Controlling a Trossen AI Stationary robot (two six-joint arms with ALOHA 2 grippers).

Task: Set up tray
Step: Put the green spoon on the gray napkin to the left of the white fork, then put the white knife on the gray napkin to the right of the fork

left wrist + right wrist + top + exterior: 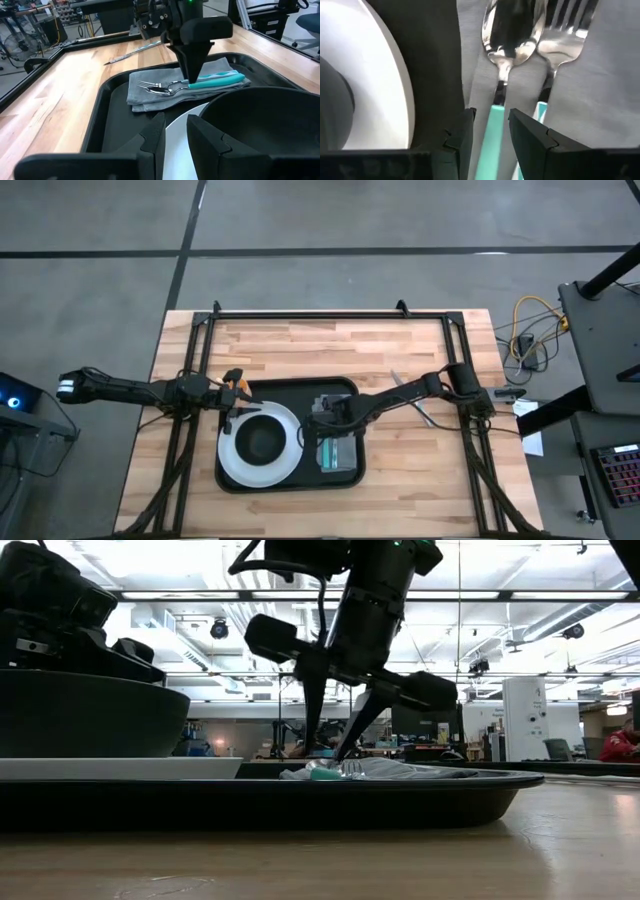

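Note:
The black tray (228, 480) (400, 795) lies mid-table. On it a white plate (230, 460) (181, 145) carries a dark bowl (262, 440) (90, 710). Beside the plate, a folded grey cloth (338, 455) (145, 95) bears a teal-handled spoon (512, 30) and fork (570, 30). My right gripper (492, 130) (328, 752) points down over the cloth, open, its fingers either side of the spoon's teal handle (495, 120) without clearly touching it. My left gripper (176, 132) (235, 402) hovers at the plate's far-left rim, open a little.
A silver knife (412, 402) (132, 50) lies on the bare wood to the right of the tray, near the right arm. Dark frame rails run along the table's left, right and far edges. Bare wood shows left of the tray and toward the far edge.

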